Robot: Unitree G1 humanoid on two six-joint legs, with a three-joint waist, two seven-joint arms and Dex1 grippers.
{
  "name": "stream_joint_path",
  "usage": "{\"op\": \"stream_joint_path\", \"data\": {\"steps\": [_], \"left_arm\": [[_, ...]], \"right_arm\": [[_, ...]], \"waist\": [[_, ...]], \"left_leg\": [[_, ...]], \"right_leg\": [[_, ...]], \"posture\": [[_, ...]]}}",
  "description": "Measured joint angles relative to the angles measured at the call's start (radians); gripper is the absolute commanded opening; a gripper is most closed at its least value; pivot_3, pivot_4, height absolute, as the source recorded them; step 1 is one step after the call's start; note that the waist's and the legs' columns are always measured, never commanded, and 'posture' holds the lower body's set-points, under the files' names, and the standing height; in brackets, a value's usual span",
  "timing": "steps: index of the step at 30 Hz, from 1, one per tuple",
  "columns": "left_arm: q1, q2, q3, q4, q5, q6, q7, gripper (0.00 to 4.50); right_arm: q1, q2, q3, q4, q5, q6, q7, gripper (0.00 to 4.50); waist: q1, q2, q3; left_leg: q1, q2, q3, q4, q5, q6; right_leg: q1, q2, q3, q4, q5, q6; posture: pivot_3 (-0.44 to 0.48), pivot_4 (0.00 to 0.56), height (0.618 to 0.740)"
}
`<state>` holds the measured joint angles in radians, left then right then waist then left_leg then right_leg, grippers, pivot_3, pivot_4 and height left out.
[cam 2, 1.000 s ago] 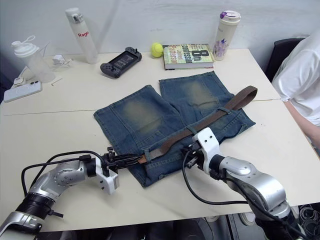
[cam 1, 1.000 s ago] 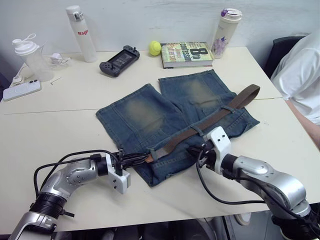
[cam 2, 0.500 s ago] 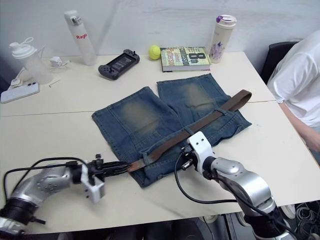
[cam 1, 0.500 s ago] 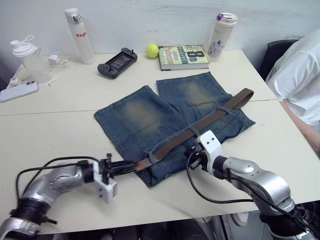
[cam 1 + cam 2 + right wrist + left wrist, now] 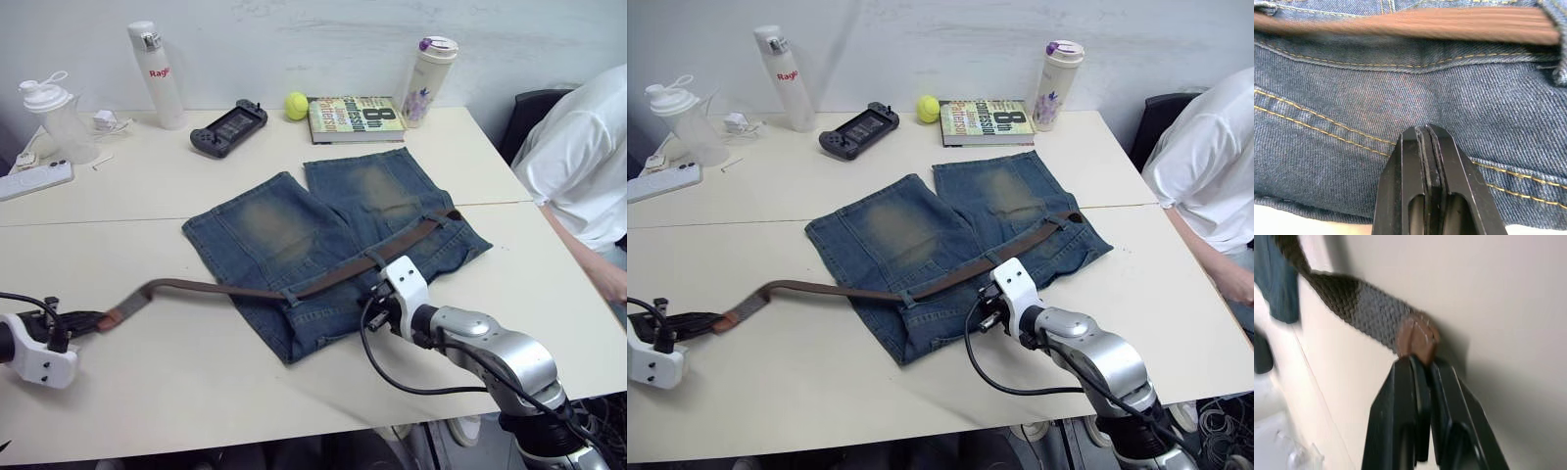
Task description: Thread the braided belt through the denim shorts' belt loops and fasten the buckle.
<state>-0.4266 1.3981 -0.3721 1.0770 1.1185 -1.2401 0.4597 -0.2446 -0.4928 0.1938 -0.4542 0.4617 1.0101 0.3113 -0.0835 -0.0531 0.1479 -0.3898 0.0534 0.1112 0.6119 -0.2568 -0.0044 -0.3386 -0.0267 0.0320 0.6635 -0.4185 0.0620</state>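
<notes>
Lying flat mid-tabletop (image 5: pixel 118 211), blue faded denim shorts (image 5: pixel 323 230) with yellowish patches on both legs. Running under the small denim belt loops (image 5: pixel 380 258) on the waistband, long dark-brown braided belt (image 5: pixel 245 291), its free length trailing well out over the cream surface toward the robot's left.

Pinching the tan leather tip of that belt, left pincer (image 5: pixel 1419 363), black fingers pressed together on it, far from the shorts. Pressing down on the denim just below the waistband, right pincer (image 5: pixel 1425 134), fingers pressed together with nothing between them.

Risks, as a judgement: pulling too far and dragging the opposite end clean through the loops; slipping off that small tip under tension; shorts sliding or bunching if the right pincer's hold-down lifts. Buckle not clearly made out near the far end at the right hip (image 5: pixel 449 214), so hard to say how much margin remains.

Showing the whole belt run and both arms, the eye views; showing the actual pinch on the tip, the left wrist view; showing stitched seams and the belt just above the anchoring fingers, the right wrist view.
</notes>
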Motion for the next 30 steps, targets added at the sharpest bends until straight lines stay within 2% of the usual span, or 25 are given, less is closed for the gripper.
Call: {"op": "stream_joint_path", "data": {"steps": [3, 5, 7, 8, 9, 12, 13, 14, 15, 18, 20, 21, 22, 23, 24, 26, 28, 30], "left_arm": [[-0.072, -0.001, -0.123, 0.043, 0.115, 0.059, 0.176, 0.0], [-0.102, -0.004, -0.17, 0.071, 0.145, 0.074, 0.234, 0.0], [-0.13, -0.007, -0.216, 0.091, 0.171, 0.079, 0.282, 0.84], [-0.153, -0.02, -0.225, 0.123, 0.166, 0.068, 0.279, 1.07], [-0.164, -0.024, -0.225, 0.133, 0.159, 0.057, 0.276, 1.51], [-0.229, -0.055, -0.199, 0.207, 0.06, -0.03, 0.138, 2.64], [-0.248, -0.067, -0.176, 0.241, 0.016, -0.055, 0.068, 2.64], [-0.295, -0.099, -0.13, 0.31, -0.045, -0.092, -0.077, 2.64], [-0.343, -0.134, -0.072, 0.389, -0.108, -0.127, -0.248, 2.64], [-0.508, -0.225, 0.139, 0.602, -0.235, -0.2, -0.773, 2.64], [-0.598, -0.264, 0.272, 0.706, -0.281, -0.199, -1.054, 2.64], [-0.685, -0.28, 0.368, 0.797, -0.29, -0.193, -1.256, 2.64], [-0.746, -0.284, 0.446, 0.868, -0.293, -0.171, -1.393, 2.64], [-0.816, -0.29, 0.599, 0.951, -0.314, -0.121, -1.627, 2.64], [-0.827, -0.3, 0.7, 0.974, -0.334, -0.074, -1.757, 2.64], [-0.806, -0.338, 0.877, 0.981, -0.33, 0.023, -1.929, 2.64], [-0.726, -0.377, 1.064, 0.982, -0.253, 0.111, -1.962, 2.73], [-0.66, -0.407, 1.19, 0.984, -0.194, 0.178, -1.962, 2.73]], "right_arm": [[-0.008, 0.007, 0.003, 0.009, -0.003, 0.001, 0.005, 0.02], [-0.01, 0.012, 0.005, 0.009, -0.008, 0.001, 0.008, 0.02], [-0.01, 0.015, 0.004, 0.009, -0.01, 0.001, 0.011, 0.0], [-0.009, 0.015, 0.001, 0.008, -0.01, 0.002, 0.012, 0.0], [-0.009, 0.016, -0.002, 0.009, -0.01, 0.003, 0.013, 0.0], [-0.008, 0.015, -0.01, 0.008, -0.014, 0.011, 0.016, 0.0], [-0.007, 0.015, -0.012, 0.008, -0.015, 0.012, 0.018, 0.0], [-0.004, 0.012, -0.018, 0.007, -0.017, 0.013, 0.02, 0.0], [-0.006, 0.011, -0.022, 0.008, -0.022, 0.015, 0.021, 0.0], [-0.008, 0.007, -0.026, 0.014, -0.032, 0.018, 0.028, 0.0], [-0.012, 0.008, -0.023, 0.019, -0.033, 0.019, 0.033, 0.0], [-0.016, 0.01, -0.022, 0.02, -0.033, 0.019, 0.039, 0.0], [-0.017, 0.01, -0.022, 0.02, -0.032, 0.019, 0.043, 0.0], [-0.023, 0.013, -0.023, 0.02, -0.031, 0.025, 0.049, 0.0], [-0.026, 0.018, -0.027, 0.019, -0.029, 0.03, 0.051, 0.0], [-0.03, 0.037, -0.049, 0.015, -0.018, 0.043, 0.055, 0.0], [-0.03, 0.057, -0.092, 0.001, 0.025, 0.083, 0.064, 0.67], [-0.024, 0.067, -0.138, -0.023, 0.08, 0.131, 0.079, 1.38]], "waist": [[0.0, 0.0, 0.0], [0.0, 0.001, 0.0], [0.001, 0.001, 0.0], [0.001, 0.001, 0.0], [0.003, 0.001, 0.0], [0.014, 0.003, -0.001], [0.018, 0.004, -0.001], [0.025, 0.004, -0.002], [0.03, 0.004, -0.002], [0.046, 0.002, -0.003], [0.052, -0.005, -0.003], [0.051, -0.011, -0.004], [0.05, -0.013, -0.005], [0.048, -0.015, -0.005], [0.044, -0.014, -0.006], [0.036, -0.008, -0.003], [0.024, -0.004, 0.0], [0.021, -0.004, 0.002]], "left_leg": [[0.002, 0.002, 0.004, 0.0, 0.0, -0.001], [0.003, 0.003, 0.006, 0.0, -0.001, -0.002], [0.004, 0.004, 0.008, 0.0, -0.001, -0.003], [0.004, 0.005, 0.008, 0.0, -0.001, -0.004], [0.004, 0.005, 0.008, 0.0, -0.001, -0.004], [0.005, 0.005, 0.011, 0.001, -0.001, -0.004], [0.005, 0.005, 0.011, 0.001, -0.001, -0.004], [0.006, 0.004, 0.012, 0.002, -0.001, -0.004], [0.007, 0.004, 0.015, 0.002, 0.001, -0.007], [0.006, 0.003, 0.016, 0.003, 0.001, -0.007], [0.004, 0.004, 0.016, 0.003, 0.001, -0.007], [0.001, 0.005, 0.017, 0.004, 0.0, -0.007], [-0.001, 0.005, 0.019, 0.004, 0.001, -0.007], [-0.001, 0.006, 0.023, 0.005, 0.0, -0.007], [0.0, 0.006, 0.026, 0.005, 0.0, -0.007], [0.001, 0.006, 0.029, 0.006, -0.001, -0.005], [0.001, 0.007, 0.03, 0.005, -0.002, -0.004], [-0.003, 0.009, 0.031, 0.004, -0.001, -0.006]], "right_leg": [[-0.002, 0.0, -0.002, 0.003, 0.0, 0.0], [-0.002, 0.0, -0.003, 0.004, 0.0, -0.001], [-0.003, 0.0, -0.003, 0.006, -0.001, -0.002], [-0.004, 0.0, -0.004, 0.007, -0.001, -0.002], [-0.004, 0.0, -0.005, 0.007, -0.001, -0.002], [-0.004, -0.003, -0.01, 0.007, -0.001, -0.003], [-0.004, -0.005, -0.013, 0.007, -0.001, -0.003], [-0.003, -0.007, -0.018, 0.007, -0.002, -0.004], [-0.005, -0.012, -0.027, 0.008, -0.002, -0.009], [-0.006, -0.013, -0.031, 0.009, -0.002, -0.011], [-0.008, -0.013, -0.033, 0.009, -0.002, -0.012], [-0.011, -0.013, -0.034, 0.01, -0.002, -0.013], [-0.014, -0.013, -0.036, 0.01, -0.002, -0.013], [-0.017, -0.017, -0.041, 0.011, -0.002, -0.013], [-0.017, -0.019, -0.044, 0.011, -0.002, -0.013], [-0.019, -0.021, -0.048, 0.013, -0.002, -0.012], [-0.022, -0.025, -0.05, 0.016, -0.002, -0.012], [-0.029, -0.026, -0.055, 0.019, -0.001, -0.012]], "posture": [[0.0, 0.15, 0.74], [0.0, 0.15, 0.74], [0.0, 0.15, 0.74], [0.0, 0.15, 0.74], [0.0, 0.15, 0.74], [0.0, 0.15, 0.74], [0.0, 0.15, 0.74], [0.0, 0.15, 0.74], [0.0, 0.15, 0.74], [0.0, 0.15, 0.74], [0.0, 0.15, 0.74], [0.0, 0.15, 0.74], [0.0, 0.15, 0.74], [0.0, 0.15, 0.74], [0.0, 0.15, 0.74], [0.0, 0.15, 0.74], [0.0, 0.15, 0.74], [0.0, 0.15, 0.74]]}}
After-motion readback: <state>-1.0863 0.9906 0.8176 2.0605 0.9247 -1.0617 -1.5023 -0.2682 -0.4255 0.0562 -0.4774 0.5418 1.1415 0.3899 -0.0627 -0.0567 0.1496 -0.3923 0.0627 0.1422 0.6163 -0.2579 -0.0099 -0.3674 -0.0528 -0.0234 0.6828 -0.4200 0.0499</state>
